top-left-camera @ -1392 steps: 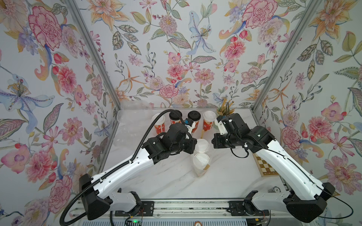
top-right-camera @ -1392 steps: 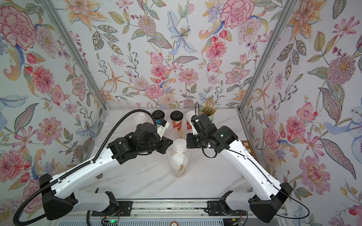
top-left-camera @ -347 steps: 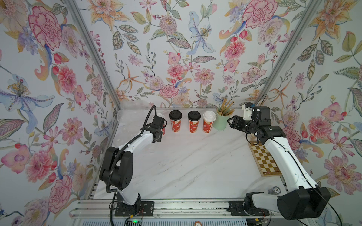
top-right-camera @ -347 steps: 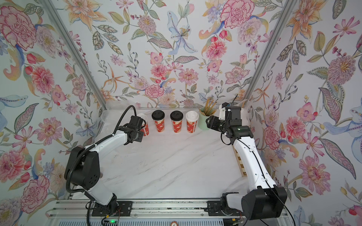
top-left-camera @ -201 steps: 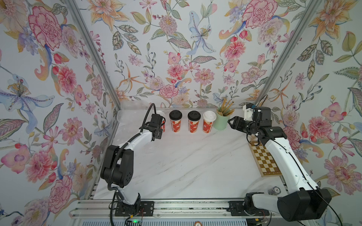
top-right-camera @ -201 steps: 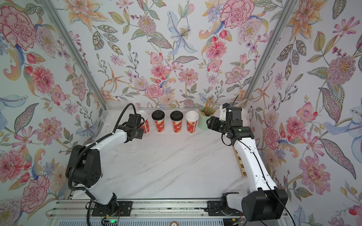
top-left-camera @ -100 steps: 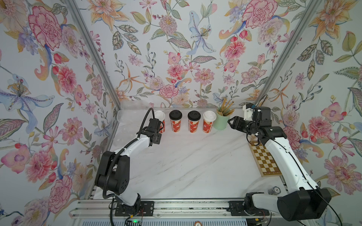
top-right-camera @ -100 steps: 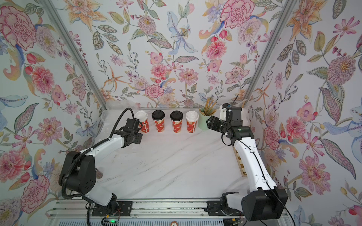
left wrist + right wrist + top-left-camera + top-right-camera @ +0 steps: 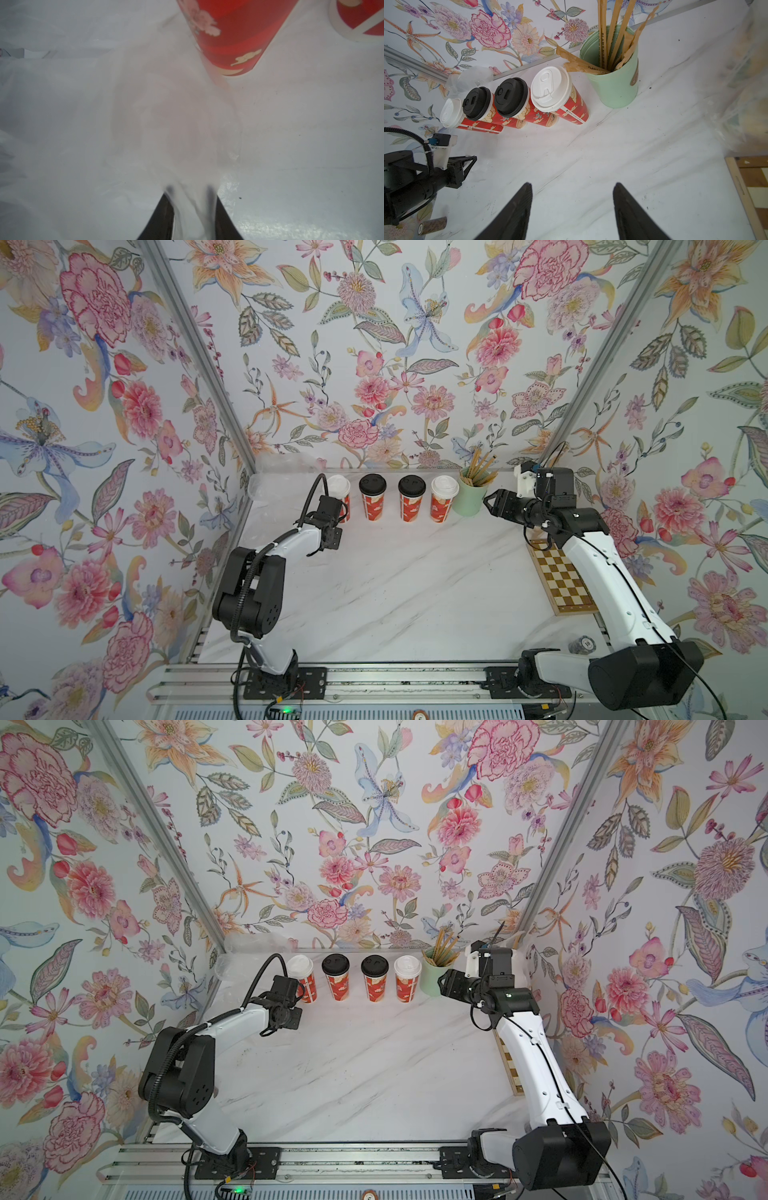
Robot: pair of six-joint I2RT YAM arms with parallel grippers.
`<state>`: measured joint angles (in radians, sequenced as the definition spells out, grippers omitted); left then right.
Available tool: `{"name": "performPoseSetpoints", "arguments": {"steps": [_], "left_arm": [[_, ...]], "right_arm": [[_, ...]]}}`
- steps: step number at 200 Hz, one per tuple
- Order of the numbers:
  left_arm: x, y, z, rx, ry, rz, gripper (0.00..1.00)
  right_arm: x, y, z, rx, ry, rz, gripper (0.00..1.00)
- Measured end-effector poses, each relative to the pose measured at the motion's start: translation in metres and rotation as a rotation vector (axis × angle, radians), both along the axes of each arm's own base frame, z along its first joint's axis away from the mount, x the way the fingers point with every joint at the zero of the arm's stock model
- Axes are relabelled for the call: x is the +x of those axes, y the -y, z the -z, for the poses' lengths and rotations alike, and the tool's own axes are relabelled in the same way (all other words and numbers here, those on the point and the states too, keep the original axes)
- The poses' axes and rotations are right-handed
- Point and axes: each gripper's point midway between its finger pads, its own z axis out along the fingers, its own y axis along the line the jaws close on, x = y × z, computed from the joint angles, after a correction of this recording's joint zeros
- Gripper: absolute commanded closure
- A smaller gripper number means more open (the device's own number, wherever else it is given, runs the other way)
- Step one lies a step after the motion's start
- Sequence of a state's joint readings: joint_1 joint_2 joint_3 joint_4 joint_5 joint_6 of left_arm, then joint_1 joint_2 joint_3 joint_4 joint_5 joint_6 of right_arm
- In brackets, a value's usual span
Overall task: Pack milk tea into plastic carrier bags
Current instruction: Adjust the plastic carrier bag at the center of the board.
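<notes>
Closing on a plastic carrier bag (image 9: 166,124), your left claw (image 9: 190,193) has the end milk tea (image 9: 338,487) near at twelve o'clock from above; your right claw (image 9: 572,187) gapes empty, well apart.

Just ahead of your right tool (image 9: 489,502): a mint-green straw cup (image 9: 467,502) — behind that tool, a chequerboard (image 9: 561,585) on the desk (image 9: 395,593).

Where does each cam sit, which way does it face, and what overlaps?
Top views: stereo pair high above the robot's base, looking down and forward over the table; left gripper and right gripper both show.
Left wrist: low, facing the nearest red cup and the plastic carrier bag; its fingers are closing on the film.
Right wrist: raised, facing the four red cups and mint straw cup; its open fingers and the left gripper show.
Shared: top views and right wrist see all four cups.
</notes>
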<state>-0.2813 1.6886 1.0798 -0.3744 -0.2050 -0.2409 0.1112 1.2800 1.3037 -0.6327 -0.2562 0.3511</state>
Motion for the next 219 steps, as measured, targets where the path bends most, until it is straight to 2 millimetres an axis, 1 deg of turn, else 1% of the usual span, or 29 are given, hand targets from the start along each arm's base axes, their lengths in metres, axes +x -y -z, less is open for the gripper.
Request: {"name": "performPoseSetpoints", "arguments": {"steps": [5,19,37,55,68,99,120,138,161,175,189,205,219], "left_arm": [[-0.001,0.001,-0.004,-0.01,0.005,0.004,0.82],[-0.005,0.006,-0.023,-0.054,0.036,0.013,0.86],[-0.013,0.015,-0.058,-0.138,0.1,0.035,0.9],[-0.025,0.025,-0.094,-0.233,0.164,0.067,0.92],[-0.034,0.032,-0.114,-0.296,0.196,0.087,0.93],[-0.058,0.05,-0.156,-0.472,0.254,0.136,0.94],[-0.073,0.065,-0.183,-0.599,0.295,0.17,0.95],[-0.083,0.08,-0.204,-0.704,0.33,0.206,0.95],[-0.095,0.107,-0.223,-0.825,0.348,0.274,0.95],[-0.101,0.125,-0.228,-0.889,0.343,0.316,0.96],[-0.107,0.143,-0.229,-0.95,0.331,0.357,0.96],[-0.115,0.163,-0.232,-1.016,0.313,0.403,0.97],[-0.119,0.177,-0.235,-1.067,0.311,0.434,0.97]], "right_arm": [[-0.001,0.0,0.0,0.0,-0.001,0.0,0.36],[-0.001,0.0,-0.001,0.0,0.001,-0.001,0.36],[-0.004,-0.002,-0.005,0.002,0.01,-0.007,0.36],[-0.007,-0.008,-0.013,0.007,0.025,-0.021,0.36],[-0.01,-0.014,-0.019,0.016,0.037,-0.037,0.36],[-0.02,-0.036,-0.029,0.061,0.041,-0.104,0.35],[-0.031,-0.058,-0.031,0.093,0.022,-0.171,0.34],[-0.043,-0.078,-0.037,0.12,0.014,-0.243,0.33],[-0.057,-0.102,-0.049,0.156,0.019,-0.334,0.28],[-0.066,-0.114,-0.055,0.172,0.02,-0.386,0.24],[-0.074,-0.126,-0.059,0.183,0.02,-0.434,0.23],[-0.08,-0.139,-0.06,0.185,0.013,-0.482,0.22],[-0.082,-0.149,-0.053,0.177,-0.006,-0.513,0.22]]}}
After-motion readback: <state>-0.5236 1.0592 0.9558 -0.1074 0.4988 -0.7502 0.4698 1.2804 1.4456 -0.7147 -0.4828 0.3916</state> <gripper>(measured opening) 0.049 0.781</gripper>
